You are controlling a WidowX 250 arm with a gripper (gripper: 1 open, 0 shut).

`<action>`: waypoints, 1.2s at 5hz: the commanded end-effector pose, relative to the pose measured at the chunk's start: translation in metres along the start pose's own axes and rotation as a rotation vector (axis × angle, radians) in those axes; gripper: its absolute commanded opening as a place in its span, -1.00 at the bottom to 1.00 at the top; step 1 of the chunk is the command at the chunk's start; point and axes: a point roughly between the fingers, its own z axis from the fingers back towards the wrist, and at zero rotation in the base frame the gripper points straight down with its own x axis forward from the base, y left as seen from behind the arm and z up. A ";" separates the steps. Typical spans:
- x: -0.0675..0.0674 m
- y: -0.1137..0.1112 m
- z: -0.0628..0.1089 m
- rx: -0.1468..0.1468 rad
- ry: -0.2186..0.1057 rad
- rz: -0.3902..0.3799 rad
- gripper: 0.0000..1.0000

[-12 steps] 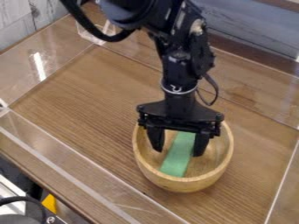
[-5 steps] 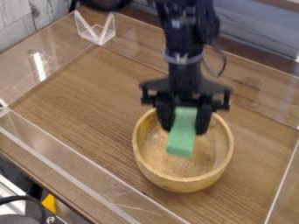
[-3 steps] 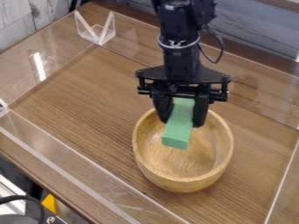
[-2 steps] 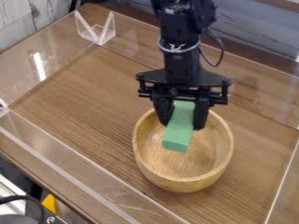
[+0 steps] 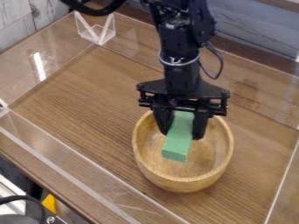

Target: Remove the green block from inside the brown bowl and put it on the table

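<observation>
Clamped on the green block (image 5: 179, 139), both jaws of the gripper (image 5: 181, 123), one dark finger on each long side, pointing straight down. Held roughly flat and a little tilted, that block, its far end hidden between the fingers and its near end hanging inside the brown bowl (image 5: 149, 171), over the middle of the hollow. Could not tell whether the near end touched the bottom of the bowl or stayed just above it. Stood above the gripper a wide black crossbar, and above that the dark arm (image 5: 177, 44), rising almost vertical and leaving the picture at the top edge. Rested on the table (image 5: 93, 96), the bowl, near the front right part, its thick pale rim all visible except behind the fingers. Showed brown wood grain with dark streaks, that tabletop, bare to the left of the bowl and behind it. Bordered on all sides by clear acrylic walls (image 5: 59, 175), with bright reflections on the left one. Stood in the far left corner a small transparent stand (image 5: 96, 29), well apart from the bowl. Seen at the lower left edge, outside the front wall, some dark cables and a small yellow part, too blurred to name.
</observation>
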 end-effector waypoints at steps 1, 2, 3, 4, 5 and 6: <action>0.010 0.006 0.016 -0.006 -0.038 0.008 -1.00; 0.017 0.017 0.025 0.006 -0.056 0.019 -1.00; 0.030 0.038 0.034 0.018 -0.093 0.038 -1.00; 0.047 0.067 0.038 0.032 -0.127 0.050 -1.00; 0.060 0.083 0.034 0.051 -0.151 0.043 -1.00; 0.070 0.079 0.028 0.070 -0.187 0.031 -1.00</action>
